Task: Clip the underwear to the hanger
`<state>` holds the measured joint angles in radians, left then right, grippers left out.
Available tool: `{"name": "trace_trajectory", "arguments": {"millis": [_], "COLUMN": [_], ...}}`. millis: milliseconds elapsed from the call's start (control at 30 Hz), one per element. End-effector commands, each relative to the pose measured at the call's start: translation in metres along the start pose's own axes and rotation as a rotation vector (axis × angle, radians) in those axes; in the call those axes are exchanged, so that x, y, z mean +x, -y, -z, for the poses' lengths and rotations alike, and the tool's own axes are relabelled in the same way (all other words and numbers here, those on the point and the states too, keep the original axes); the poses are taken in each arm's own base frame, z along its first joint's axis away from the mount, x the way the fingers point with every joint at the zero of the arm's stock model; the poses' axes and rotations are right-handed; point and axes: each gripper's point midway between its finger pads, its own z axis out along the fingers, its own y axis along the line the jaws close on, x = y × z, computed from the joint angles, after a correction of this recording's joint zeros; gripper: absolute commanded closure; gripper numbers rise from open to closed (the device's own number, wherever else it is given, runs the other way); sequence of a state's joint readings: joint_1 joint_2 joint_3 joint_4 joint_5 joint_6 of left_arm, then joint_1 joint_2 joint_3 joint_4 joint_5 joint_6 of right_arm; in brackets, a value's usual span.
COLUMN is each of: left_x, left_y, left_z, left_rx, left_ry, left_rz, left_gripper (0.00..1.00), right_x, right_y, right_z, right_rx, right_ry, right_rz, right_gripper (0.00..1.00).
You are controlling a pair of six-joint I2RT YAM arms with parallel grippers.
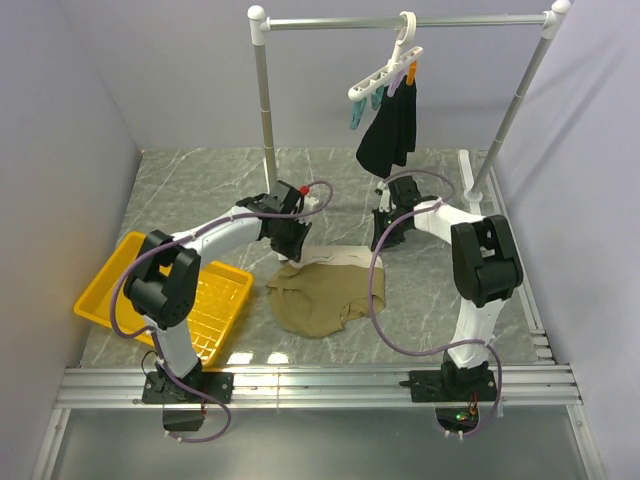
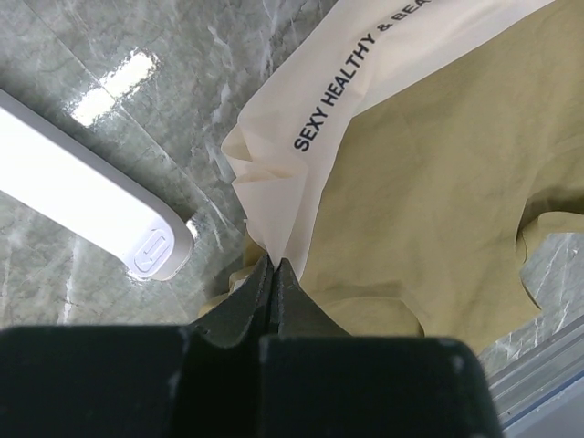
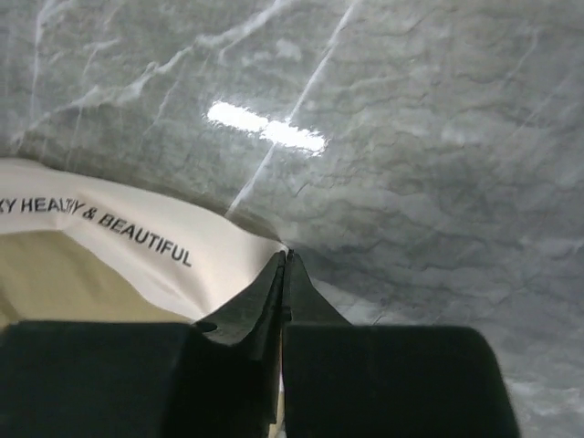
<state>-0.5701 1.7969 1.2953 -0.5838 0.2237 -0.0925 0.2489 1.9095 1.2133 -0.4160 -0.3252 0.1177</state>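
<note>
The tan underwear point(image 1: 318, 298) lies flat on the marble table between the two arms, its cream waistband printed with black letters point(image 2: 315, 128). My left gripper point(image 1: 292, 245) is at the garment's far left corner, with its jaws shut on a fold of the waistband point(image 2: 274, 262). Over at the far right corner, my right gripper point(image 1: 386, 238) is shut on the tip of the waistband point(image 3: 286, 255), whose lettered strip point(image 3: 137, 233) runs off to the left. The white hanger point(image 1: 388, 75) with its coloured clips hangs from the rail above, holding a black garment point(image 1: 390, 130).
A yellow basket point(image 1: 215, 300) sits at the near left beside the left arm. The silver rail point(image 1: 400, 20) stands on posts point(image 1: 265, 110) at the back, with a white foot bar point(image 2: 82, 196) on the table close to the left gripper. Grey walls enclose the table.
</note>
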Motion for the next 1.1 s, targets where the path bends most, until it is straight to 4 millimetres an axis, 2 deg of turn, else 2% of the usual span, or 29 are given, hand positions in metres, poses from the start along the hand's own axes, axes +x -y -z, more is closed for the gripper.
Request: {"name": "trace_trajectory", "arguments": {"millis": [0,33,67,100,133,200,233,300,333,400,433,500,533,600,633,700,733,767,800,867,933,1000,1067], "left_x": [-0.020,-0.023,-0.018,-0.017,-0.020,-0.016,-0.020,-0.020,-0.023,-0.026,-0.029,-0.024,-0.026,-0.015,-0.013,0.001,0.005,0.015,0.020,0.034,0.043,0.048,0.044], "left_y": [0.007,0.011,0.012,0.014,0.018,0.026,0.033,0.048,0.056,0.066,0.070,0.072,0.077,0.081,0.088,0.092,0.096,0.101,0.106,0.120,0.134,0.141,0.146], "left_z": [0.022,0.031,0.032,0.037,0.048,0.054,0.066,0.080,0.095,0.111,0.126,0.134,0.149,0.154,0.170,0.173,0.185,0.183,0.192,0.196,0.208,0.216,0.227], "left_rx": [0.043,0.057,0.073,0.080,0.091,0.132,0.152,0.228,0.249,0.267,0.265,0.267,0.272,0.292,0.306,0.311,0.306,0.314,0.322,0.363,0.404,0.437,0.447], "left_ry": [0.079,0.106,0.106,0.119,0.152,0.170,0.203,0.235,0.276,0.327,0.379,0.412,0.463,0.480,0.531,0.547,0.589,0.581,0.607,0.599,0.619,0.620,0.644], "left_rz": [-0.025,-0.040,-0.060,-0.069,-0.092,-0.111,-0.121,-0.144,-0.169,-0.197,-0.259,-0.285,-0.316,-0.348,-0.394,-0.430,-0.466,-0.483,-0.504,-0.535,-0.565,-0.577,-0.584], "left_gripper": [1.00,1.00,1.00,1.00,1.00,1.00,1.00,1.00,1.00,1.00,1.00,1.00,1.00,1.00,1.00,1.00,1.00,1.00,1.00,1.00,1.00,1.00,1.00], "right_x": [-0.001,-0.009,0.000,-0.001,-0.001,0.002,0.003,0.009,0.014,0.022,0.022,0.026,0.031,0.038,0.047,0.055,0.064,0.069,0.079,0.086,0.099,0.106,0.114], "right_y": [-0.014,-0.021,-0.021,-0.022,-0.029,-0.035,-0.048,-0.058,-0.064,-0.068,-0.071,-0.073,-0.076,-0.075,-0.075,-0.072,-0.073,-0.073,-0.075,-0.081,-0.087,-0.092,-0.097], "right_z": [0.021,0.040,0.047,0.057,0.076,0.096,0.116,0.136,0.156,0.174,0.191,0.207,0.221,0.233,0.245,0.256,0.268,0.276,0.288,0.309,0.333,0.348,0.367], "right_rx": [-0.052,-0.068,-0.075,-0.081,-0.100,-0.118,-0.160,-0.203,-0.212,-0.211,-0.204,-0.192,-0.185,-0.163,-0.150,-0.112,-0.100,-0.088,-0.081,-0.075,-0.071,-0.074,-0.070], "right_ry": [0.021,0.072,0.075,0.102,0.146,0.182,0.222,0.251,0.280,0.304,0.350,0.390,0.419,0.451,0.478,0.513,0.543,0.565,0.594,0.652,0.717,0.761,0.806], "right_rz": [0.029,0.047,0.049,0.061,0.084,0.119,0.151,0.221,0.249,0.313,0.346,0.396,0.416,0.451,0.467,0.496,0.513,0.527,0.538,0.551,0.559,0.549,0.549], "right_gripper": [1.00,1.00,1.00,1.00,1.00,1.00,1.00,1.00,1.00,1.00,1.00,1.00,1.00,1.00,1.00,1.00,1.00,1.00,1.00,1.00,1.00,1.00,1.00]}}
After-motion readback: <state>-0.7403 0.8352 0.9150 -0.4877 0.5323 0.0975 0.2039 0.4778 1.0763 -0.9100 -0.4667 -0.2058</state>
